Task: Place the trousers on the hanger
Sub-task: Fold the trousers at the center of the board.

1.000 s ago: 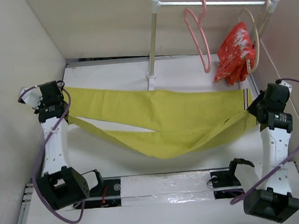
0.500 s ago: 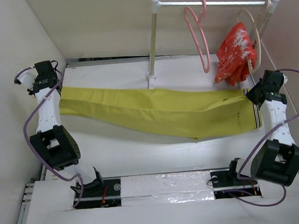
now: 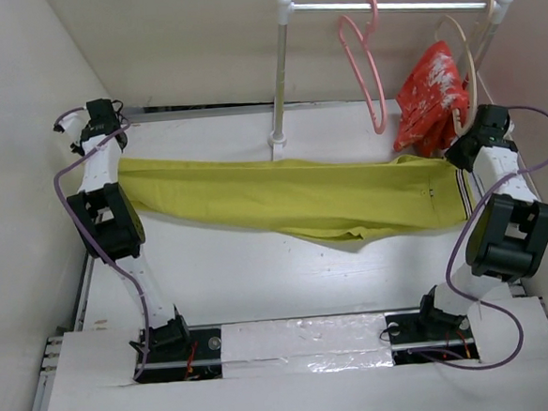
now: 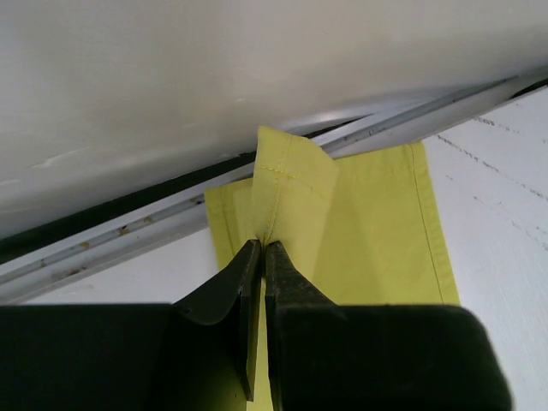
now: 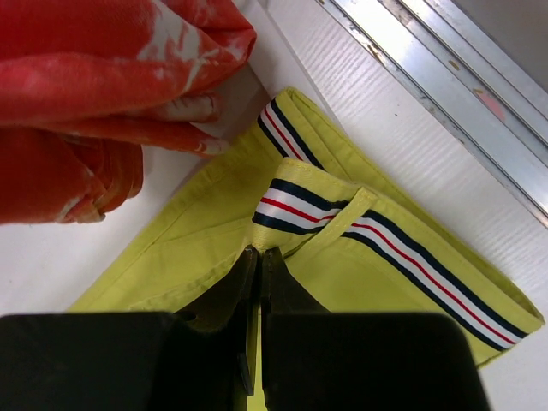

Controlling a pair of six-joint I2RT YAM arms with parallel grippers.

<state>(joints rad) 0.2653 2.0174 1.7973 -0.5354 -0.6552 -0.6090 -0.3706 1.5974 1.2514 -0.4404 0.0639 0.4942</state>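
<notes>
Two arms reach to the far corners of the white bench (image 3: 261,282), and the trousers (image 3: 302,199) lie stretched across it between them, leg ends to the left and striped waistband to the right. One fold of cloth juts toward the near side around the middle. Behind them stands a rail (image 3: 382,8). A red garment (image 3: 426,96) hangs at its right end, just above the waistband. The pink hanger (image 3: 368,77) hangs bare on the rail to the left of that garment, apart from the trousers. The left gripper (image 4: 261,244) is clamped on a pinched-up hem at the leg end, close to the back wall. The right gripper (image 5: 259,253) is clamped on the yellow cloth just below the waistband, with the red garment close beside it.
</notes>
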